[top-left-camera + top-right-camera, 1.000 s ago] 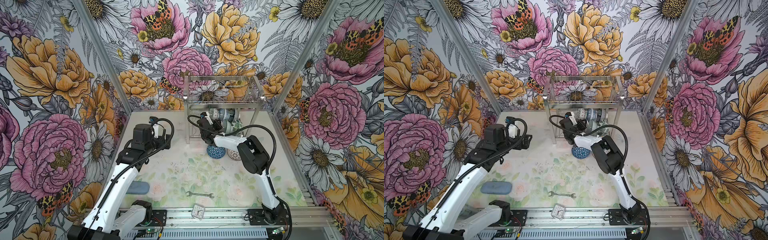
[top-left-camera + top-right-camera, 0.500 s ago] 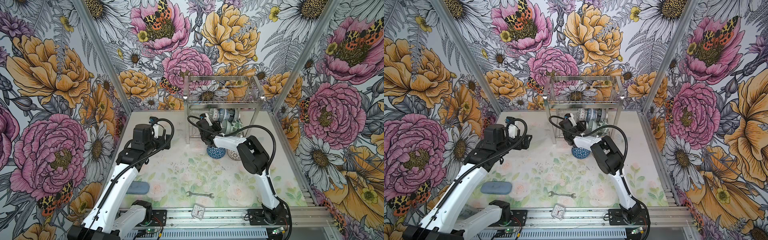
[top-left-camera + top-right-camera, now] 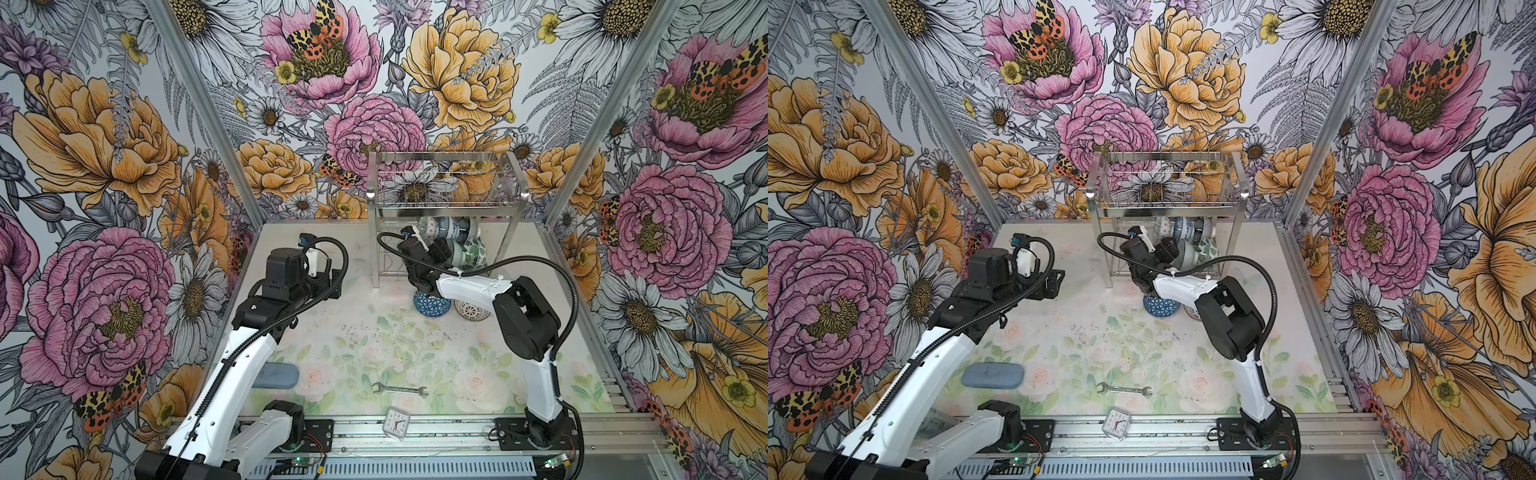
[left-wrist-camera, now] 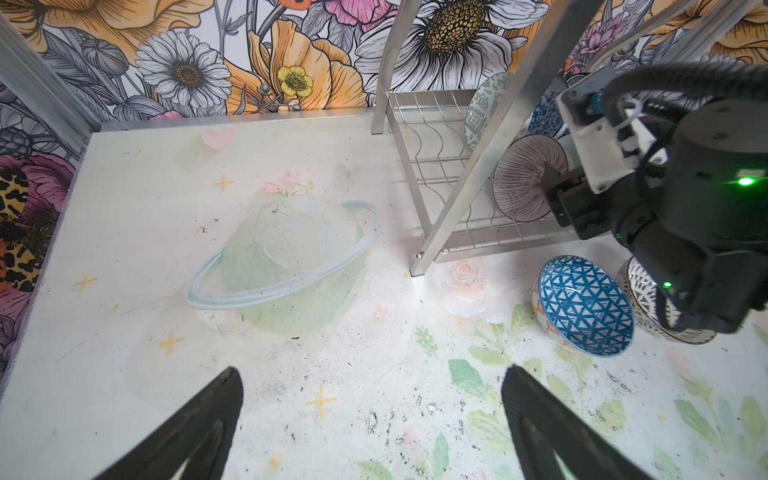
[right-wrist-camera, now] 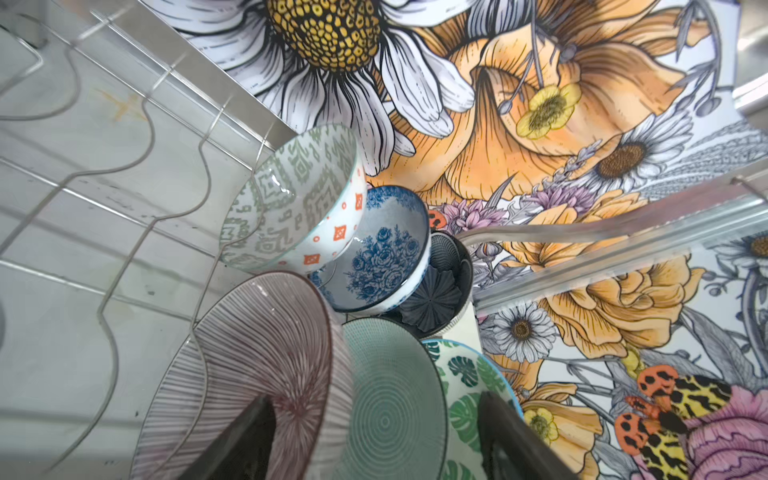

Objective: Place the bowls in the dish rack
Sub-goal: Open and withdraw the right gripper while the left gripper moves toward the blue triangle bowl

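A: State of right pincer [image 5: 374, 399]?
B: Spread wide, inside the rack [image 3: 444, 204], lower tier. The celadon bowl [image 5: 390, 357] stands between its tips, with the striped bowl [image 5: 257, 353] on one side and the leaf bowl [image 5: 465, 374] on the other. No squeeze visible.
A: Other bowls?
B: Three more stand on edge behind, crowded together. In both top views the wavy wires toward the left leg are bare. On the counter [image 4: 124, 249] by the rack's front, the blue bowl [image 4: 582, 307] lies tilted. The patterned bowl [image 4: 644, 303] sits just beside it, under the right arm.
A: And left pincer [image 4: 372, 370]?
B: Wide, nothing between, above open counter left of the rack. The wrench [image 3: 400, 390] and clock [image 3: 395, 423] lie near the front edge, well apart from both.
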Tool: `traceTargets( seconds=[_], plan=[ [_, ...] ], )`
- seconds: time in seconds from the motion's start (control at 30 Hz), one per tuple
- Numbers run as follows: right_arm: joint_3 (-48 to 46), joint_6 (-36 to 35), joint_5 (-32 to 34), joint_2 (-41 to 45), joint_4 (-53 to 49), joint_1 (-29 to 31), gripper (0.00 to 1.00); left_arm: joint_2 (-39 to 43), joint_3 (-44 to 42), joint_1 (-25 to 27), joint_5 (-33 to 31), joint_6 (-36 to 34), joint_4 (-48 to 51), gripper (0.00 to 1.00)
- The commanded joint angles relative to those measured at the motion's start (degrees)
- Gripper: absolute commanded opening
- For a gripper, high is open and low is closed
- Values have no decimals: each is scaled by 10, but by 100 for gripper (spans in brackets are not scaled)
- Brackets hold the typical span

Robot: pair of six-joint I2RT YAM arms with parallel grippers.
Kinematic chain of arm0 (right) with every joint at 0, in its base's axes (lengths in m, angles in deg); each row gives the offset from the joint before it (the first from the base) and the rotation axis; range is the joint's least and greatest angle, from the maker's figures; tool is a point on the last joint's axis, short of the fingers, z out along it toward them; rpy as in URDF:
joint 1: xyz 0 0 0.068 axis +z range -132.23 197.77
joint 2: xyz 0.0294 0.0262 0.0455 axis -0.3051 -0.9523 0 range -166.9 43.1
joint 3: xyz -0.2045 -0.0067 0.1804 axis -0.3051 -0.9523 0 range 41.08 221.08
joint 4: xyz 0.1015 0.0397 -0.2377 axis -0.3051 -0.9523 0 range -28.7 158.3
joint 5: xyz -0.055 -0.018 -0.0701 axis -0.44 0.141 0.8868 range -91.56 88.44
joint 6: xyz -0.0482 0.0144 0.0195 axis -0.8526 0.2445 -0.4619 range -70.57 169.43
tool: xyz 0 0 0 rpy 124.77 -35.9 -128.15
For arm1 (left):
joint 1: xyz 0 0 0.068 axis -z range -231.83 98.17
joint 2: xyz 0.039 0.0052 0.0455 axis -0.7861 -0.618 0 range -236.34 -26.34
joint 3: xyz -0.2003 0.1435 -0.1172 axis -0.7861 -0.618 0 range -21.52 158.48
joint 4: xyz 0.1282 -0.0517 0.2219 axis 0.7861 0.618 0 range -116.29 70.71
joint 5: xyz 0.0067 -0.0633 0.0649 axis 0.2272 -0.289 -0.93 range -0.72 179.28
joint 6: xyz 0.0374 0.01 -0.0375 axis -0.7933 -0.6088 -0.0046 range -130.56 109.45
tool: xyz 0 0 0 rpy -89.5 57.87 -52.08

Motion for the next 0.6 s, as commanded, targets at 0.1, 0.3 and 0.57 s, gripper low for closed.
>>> traceTargets(
  seconds=[0.1,0.3,0.57],
  plan=[
    [-92,50,-80,128,-10,3,100,-1,-3,-7,32,-4,-14,99],
    [-204,103,-161,251,-8,-2,100,-24,8,-1,57,16,-12,99],
    [-302,164,-241,350,20,-43,100,-73,7,104,5,80,-30,99]
  ],
)
